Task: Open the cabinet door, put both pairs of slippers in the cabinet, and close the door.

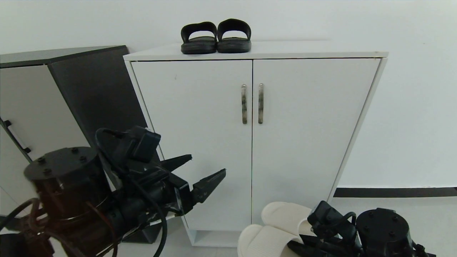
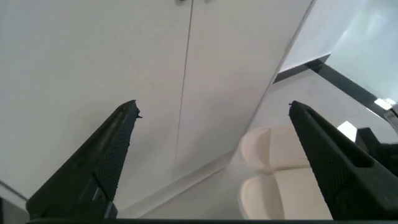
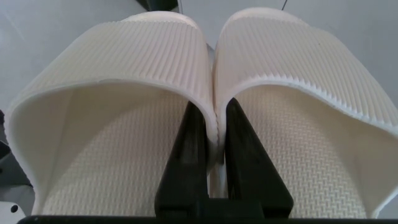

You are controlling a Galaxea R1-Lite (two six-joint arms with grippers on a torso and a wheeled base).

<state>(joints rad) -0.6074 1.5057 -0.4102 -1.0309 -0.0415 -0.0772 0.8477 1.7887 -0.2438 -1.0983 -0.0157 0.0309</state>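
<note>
Slippers: white pair (image 1: 276,223) lying low before the shut cabinet (image 1: 303,135); black pair (image 1: 216,37) sitting on top.
Right fingers (image 3: 189,149): you are pinching the white pair's inner strap edges together.
Left fingers (image 1: 209,184): spread, carrying nothing.
Handling: probably light, squashy foam; straps suit gripping.

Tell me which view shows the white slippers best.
The right wrist view: the white slippers close up, ribbed straps and insoles clear, inner edges pinched by the right tool. Head view: partly hidden behind the right arm. Left wrist view: their rounded fronts.
</note>
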